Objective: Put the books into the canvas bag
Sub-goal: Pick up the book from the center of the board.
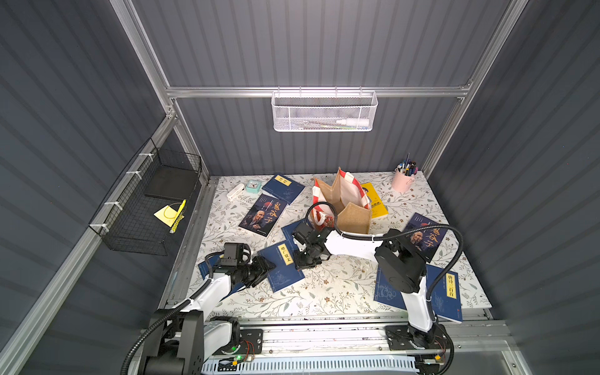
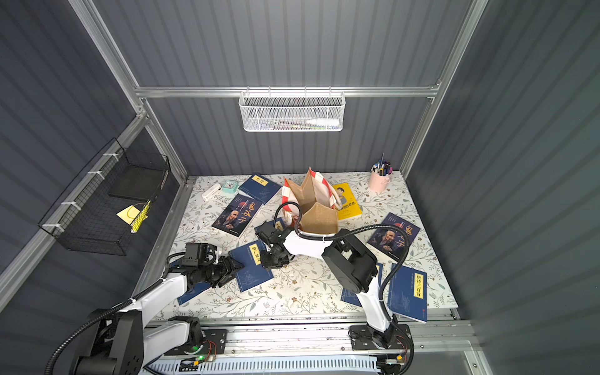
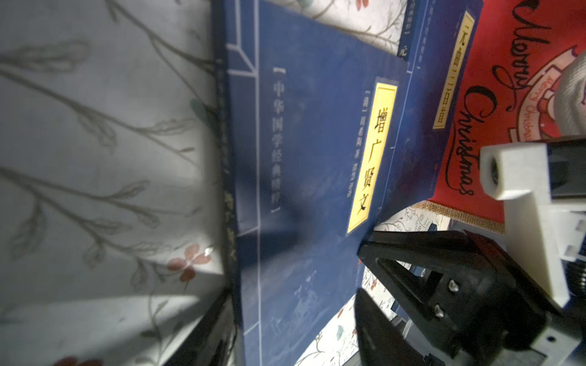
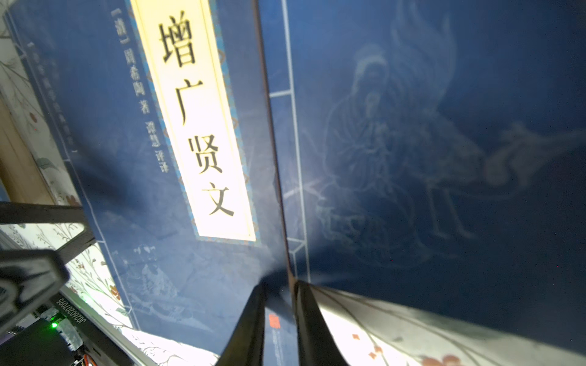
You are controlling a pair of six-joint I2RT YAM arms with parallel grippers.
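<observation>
In both top views the canvas bag (image 1: 352,217) (image 2: 319,218) is seen standing open toward the back middle of the floral table (image 1: 341,292), with a yellow book (image 1: 378,206) partly hidden behind its right side, a portrait book (image 1: 263,216) laid flat to its left, and a navy book (image 1: 285,276) with a yellow label laid flat in front of it; the left tool (image 1: 268,264) is placed at that book's left corner and the right tool (image 1: 302,264) at its right edge; in the left wrist view the left tool (image 3: 291,336) is shown wide, its blurred fingers (image 3: 377,329) set well apart with the near end of the navy book (image 3: 301,158) between them; the right tool (image 3: 367,253) is seen there at the book's far edge, and a second navy book (image 3: 421,126) is seen beyond it, just beside the red printed face of the canvas bag (image 3: 507,95); in the right wrist view the right tool (image 4: 280,285) is shown narrow, the edge of the navy book (image 4: 142,190) running into the slim gap between its fingers (image 4: 247,332); the second navy book (image 4: 444,158) is seen alongside; whether anything is clamped cannot be told.
</observation>
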